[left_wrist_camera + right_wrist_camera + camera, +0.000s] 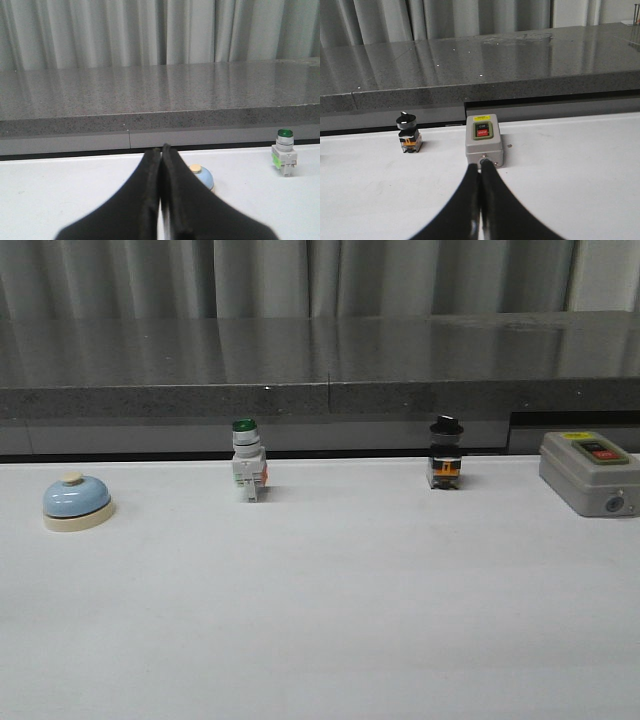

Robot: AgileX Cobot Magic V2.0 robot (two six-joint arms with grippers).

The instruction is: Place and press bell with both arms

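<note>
Sitting untouched just beyond the left tool [161, 152], fingers pressed together, is the bell [202, 176].

One bell [76, 502], two switches [248, 461], one box [590, 473]

The front camera looks low across the white table [320, 620] toward a grey ledge [320, 370]. Each wrist camera faces that same ledge from nearer the tabletop; the left shares the green-capped switch [248, 472] [284, 159], the right the grey box [590, 472] [483, 140].
</note>
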